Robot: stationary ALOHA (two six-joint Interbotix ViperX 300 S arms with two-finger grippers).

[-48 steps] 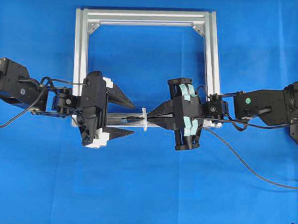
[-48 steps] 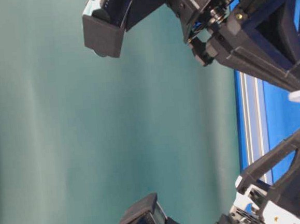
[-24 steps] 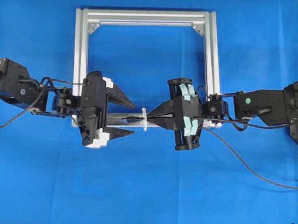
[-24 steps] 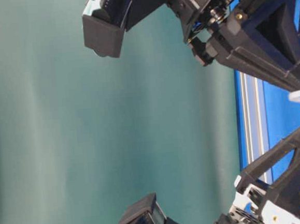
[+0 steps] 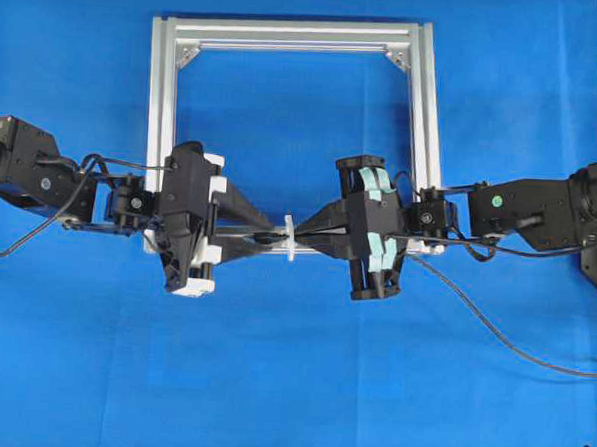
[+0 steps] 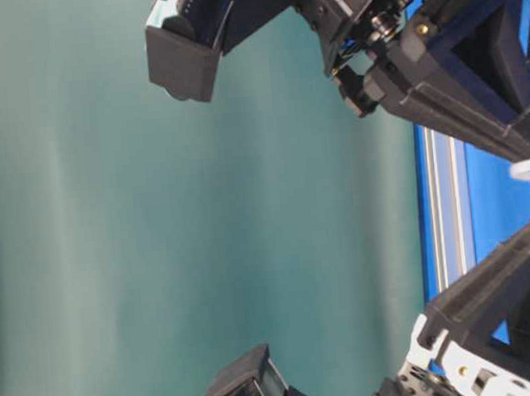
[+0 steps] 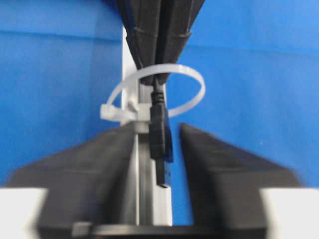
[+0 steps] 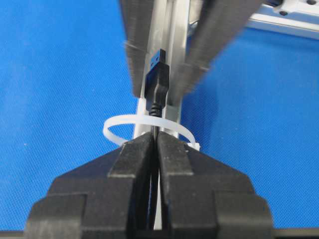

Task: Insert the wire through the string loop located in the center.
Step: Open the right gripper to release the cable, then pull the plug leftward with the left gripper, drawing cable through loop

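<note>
The wire (image 7: 158,130) passes through the white string loop (image 7: 164,94) at the middle of the silver frame (image 5: 161,96), its plug end already out on the left side. The right gripper (image 8: 155,144) is clamped tight on the wire just behind the loop. The left gripper (image 7: 158,149) has its fingers (image 7: 97,169) on either side of the plug, narrowed around it with small gaps showing, not clearly touching
</note>
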